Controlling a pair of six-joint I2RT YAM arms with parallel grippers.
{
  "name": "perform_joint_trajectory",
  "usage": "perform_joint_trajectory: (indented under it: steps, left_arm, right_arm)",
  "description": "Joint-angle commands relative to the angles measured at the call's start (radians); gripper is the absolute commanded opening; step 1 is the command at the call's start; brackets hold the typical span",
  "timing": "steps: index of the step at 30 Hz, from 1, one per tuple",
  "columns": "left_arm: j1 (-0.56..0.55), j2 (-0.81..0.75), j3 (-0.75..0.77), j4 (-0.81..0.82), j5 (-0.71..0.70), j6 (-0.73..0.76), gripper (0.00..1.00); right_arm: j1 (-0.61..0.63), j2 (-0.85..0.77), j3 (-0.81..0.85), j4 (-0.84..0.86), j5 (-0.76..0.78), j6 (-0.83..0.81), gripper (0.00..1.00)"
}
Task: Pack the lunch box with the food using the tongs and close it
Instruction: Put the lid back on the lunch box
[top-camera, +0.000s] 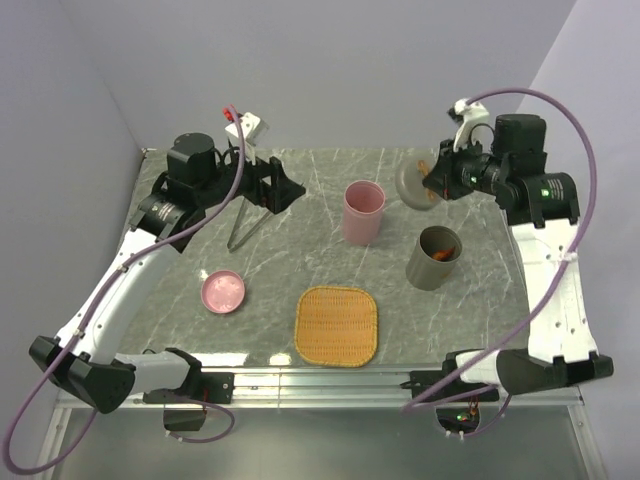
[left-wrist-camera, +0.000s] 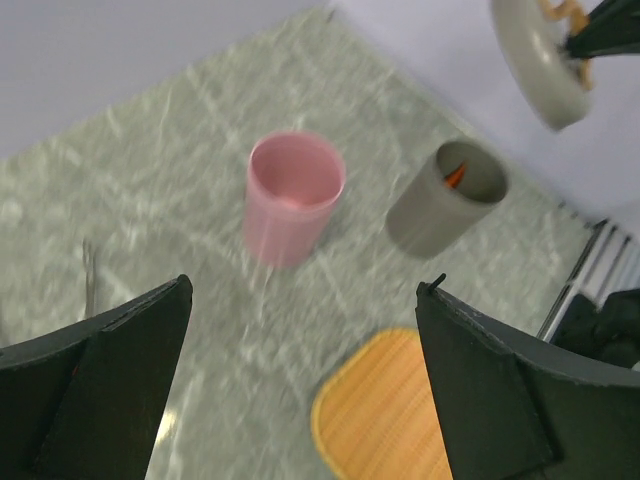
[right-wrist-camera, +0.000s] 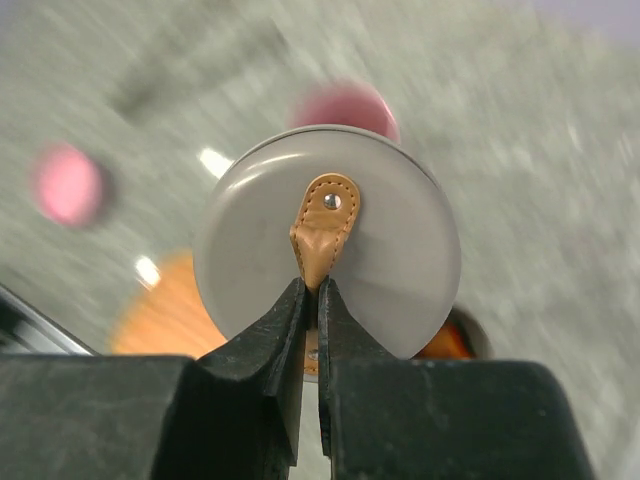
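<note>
The lunch box lies in separate pieces on the grey marbled table (top-camera: 200, 250). The tall grey plastic cup (top-camera: 435, 258) stands upright right of centre, and a small brown-orange toy food piece (top-camera: 446, 253) shows inside it near the rim. The tall pink plastic cup (top-camera: 362, 212) stands upright to its left and a little farther back, well apart from it; no food shows inside it from the left wrist view. The shallow pink dish (top-camera: 223, 292) rests flat on the left side of the table.

The shallow round grey lid (right-wrist-camera: 400, 250) is off the table, tilted on edge behind the grey cup. The right gripper (right-wrist-camera: 311, 290) has its jaws clenched on the lid's tan leather loop tab (right-wrist-camera: 325, 225), which is riveted at the lid's middle.

The long slim silver metal tongs (top-camera: 243, 230) lie on the table at the back left, with their arms spreading towards the left gripper (top-camera: 275, 190). That gripper hangs high above them with its jaws released, spread wide and grasping nothing. Its dark fingers (left-wrist-camera: 110, 390) frame both cups in the wrist view.

A square woven orange-yellow tray (top-camera: 337, 325) sits at the near edge, between the pink dish and the grey cup and touching neither.
</note>
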Motion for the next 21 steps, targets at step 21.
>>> perform_joint_trajectory:
  steps: [21]
  left_arm:
    - [0.081, -0.055, -0.057, -0.215, -0.152, 0.117, 0.99]
  right_arm:
    - [-0.090, 0.088, -0.256, -0.220, 0.253, -0.301, 0.00]
